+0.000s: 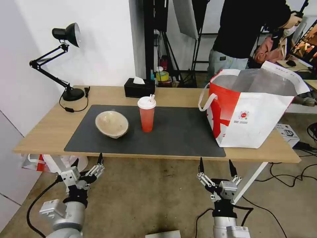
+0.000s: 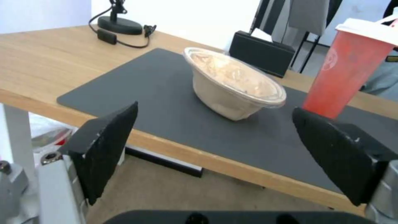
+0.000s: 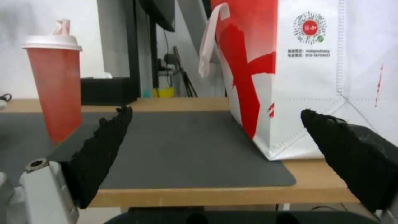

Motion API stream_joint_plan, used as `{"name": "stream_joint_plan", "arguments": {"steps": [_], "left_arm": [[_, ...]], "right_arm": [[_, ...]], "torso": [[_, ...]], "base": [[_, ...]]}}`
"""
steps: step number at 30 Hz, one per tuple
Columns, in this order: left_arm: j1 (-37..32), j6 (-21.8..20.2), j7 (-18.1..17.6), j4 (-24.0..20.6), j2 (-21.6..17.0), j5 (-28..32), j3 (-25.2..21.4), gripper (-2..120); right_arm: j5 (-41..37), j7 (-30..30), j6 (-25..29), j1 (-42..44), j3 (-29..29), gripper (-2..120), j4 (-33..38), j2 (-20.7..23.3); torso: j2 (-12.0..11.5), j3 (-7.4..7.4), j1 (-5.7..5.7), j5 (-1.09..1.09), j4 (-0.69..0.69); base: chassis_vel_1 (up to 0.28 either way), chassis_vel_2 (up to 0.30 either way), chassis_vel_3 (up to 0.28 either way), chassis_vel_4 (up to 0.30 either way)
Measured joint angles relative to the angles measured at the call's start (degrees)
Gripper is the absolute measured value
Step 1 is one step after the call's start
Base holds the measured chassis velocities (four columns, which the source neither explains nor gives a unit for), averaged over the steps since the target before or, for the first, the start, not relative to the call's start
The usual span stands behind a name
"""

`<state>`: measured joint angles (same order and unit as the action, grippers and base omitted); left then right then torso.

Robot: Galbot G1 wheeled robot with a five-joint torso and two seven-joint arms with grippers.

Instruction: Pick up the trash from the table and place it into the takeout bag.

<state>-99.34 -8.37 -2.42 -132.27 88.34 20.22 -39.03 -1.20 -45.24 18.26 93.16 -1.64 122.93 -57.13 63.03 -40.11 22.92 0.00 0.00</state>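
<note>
Trash left on the surface (image 1: 49,130): beige bowl (image 1: 112,124) at 10 o'clock, red cup (image 1: 146,114) beside it, takeout bag (image 1: 251,109) at 2; left claw (image 1: 88,163) and right claw (image 1: 216,167) wide open, empty, so I'd worry about tipping the tall cup.

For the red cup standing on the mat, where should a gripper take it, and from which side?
Grip the red cup around its mid-body, probably coming in level from the table's near edge. It stands upright, a tall tapered round wall, with a straw through the lid blocking a top grasp. The open left gripper and open right gripper both wait below that edge.
</note>
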Motion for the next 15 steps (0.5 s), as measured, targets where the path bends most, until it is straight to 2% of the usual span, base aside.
{"name": "stream_joint_plan", "arguments": {"steps": [10, 13, 14, 15], "left_arm": [[-0.35, 0.14, -0.06, -0.62, 0.14, 0.0, 0.02, 100], [-0.62, 0.21, -0.07, -0.88, 0.2, -0.11, 0.09, 100], [-0.73, 0.27, -0.08, -1.02, 0.12, -0.13, 0.03, 100], [-0.73, 0.27, -0.08, -1.02, 0.12, -0.13, 0.03, 100]], "right_arm": [[-1.1, 0.62, -0.64, 0.55, 0.03, 100, -0.05, 0.7], [-1.34, 4.82, 2.72, -0.32, -0.63, 100, -0.91, 1.31], [-2.42, 10.0, 5.74, -1.23, -1.51, 100, -0.74, 2.06], [-2.42, 10.0, 5.74, -1.23, -1.51, 100, -0.74, 2.06]], "torso": [[0.0, 0.0, 0.0, 0.0, 0.0], [0.0, 0.0, 0.0, 0.01, -0.01], [0.0, 0.0, 0.0, 0.02, 0.0], [0.0, 0.0, 0.0, 0.02, 0.0]], "base": [[0.0, 0.0, 0.0, 0.0], [0.0, 0.0, 0.0, 0.0], [0.0, 0.0, 0.0, 0.0], [0.0, 0.0, 0.0, 0.0]]}}
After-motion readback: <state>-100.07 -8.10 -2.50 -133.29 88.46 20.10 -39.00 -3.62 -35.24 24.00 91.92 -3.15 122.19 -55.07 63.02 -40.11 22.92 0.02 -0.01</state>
